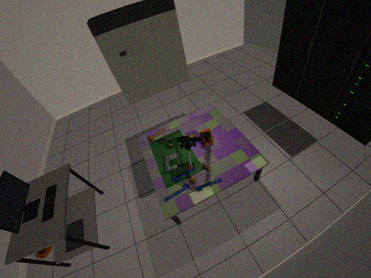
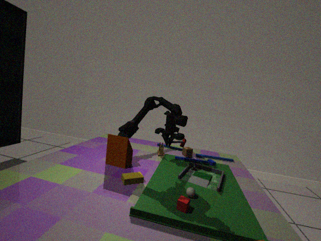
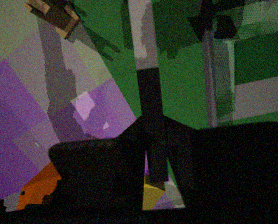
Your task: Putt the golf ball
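Exterior view: the tool [image 2: 168, 144] [image 3: 150, 119] is closed on the red putter [image 2: 182, 142] [image 1: 190, 158] [image 3: 144, 40], which is held above the far part of the green board [image 2: 238, 205] [image 1: 160, 167] [image 3: 175, 95], taken here as the landmark. The wrist view shows the pale shaft running into a dark grip between the fingers; the red head lies beyond, towards the board's far end. The putter is probably light and stiff, with a slim, smooth handle that could twist under a knock; the dark grip is the proper place of hold, leaving shaft and head free. The golf ball [image 2: 191, 192] rests on the near part of the board, just beside a red cube [image 2: 183, 204]; being hard and round, it should roll at a slight touch. The walled enclosure [image 2: 220, 181] [image 3: 210, 80] with its grey ramp [image 2: 199, 181] stands farther along the board. Its dark walls are the edges most likely to catch the head, and the cube narrows the room for a backswing. A blue bar [image 2: 195, 160] [image 1: 183, 174] crosses the board's far end, and a small figurine [image 2: 160, 149] [image 1: 205, 166] [image 3: 57, 17] stands beside it on the counter [image 2: 87, 187] [image 1: 228, 146]. The next move probably calls for carrying the head high over these, then lowering it behind the ball.
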Tool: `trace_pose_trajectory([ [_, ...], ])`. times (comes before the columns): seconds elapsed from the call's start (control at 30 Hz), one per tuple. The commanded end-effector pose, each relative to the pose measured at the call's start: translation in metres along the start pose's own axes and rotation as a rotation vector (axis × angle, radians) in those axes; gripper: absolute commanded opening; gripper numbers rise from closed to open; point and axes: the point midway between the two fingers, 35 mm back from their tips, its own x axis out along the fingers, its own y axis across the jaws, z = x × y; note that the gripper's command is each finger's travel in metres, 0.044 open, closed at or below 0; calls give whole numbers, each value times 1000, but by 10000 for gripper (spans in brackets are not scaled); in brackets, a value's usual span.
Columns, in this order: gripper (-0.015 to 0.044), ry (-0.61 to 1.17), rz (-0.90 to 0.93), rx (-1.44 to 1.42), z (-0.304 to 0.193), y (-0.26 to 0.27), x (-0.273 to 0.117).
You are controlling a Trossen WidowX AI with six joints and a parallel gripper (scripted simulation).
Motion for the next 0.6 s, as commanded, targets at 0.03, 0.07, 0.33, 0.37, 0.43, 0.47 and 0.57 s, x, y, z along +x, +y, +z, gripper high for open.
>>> trace_pose_trajectory([
  [0.03,0,23,-28,182,-30,-18,-9],
  [0.07,0,27,-33,216,-36,-21,-11],
  [0.33,0,51,-65,496,-88,-40,-23],
  [0.37,0,53,-69,531,-94,-42,-24],
  [0.43,0,57,-76,602,-108,-45,-27],
  [0.47,0,59,-79,637,-115,-46,-28],
  [0.57,0,61,-90,741,-135,-50,-32],
])
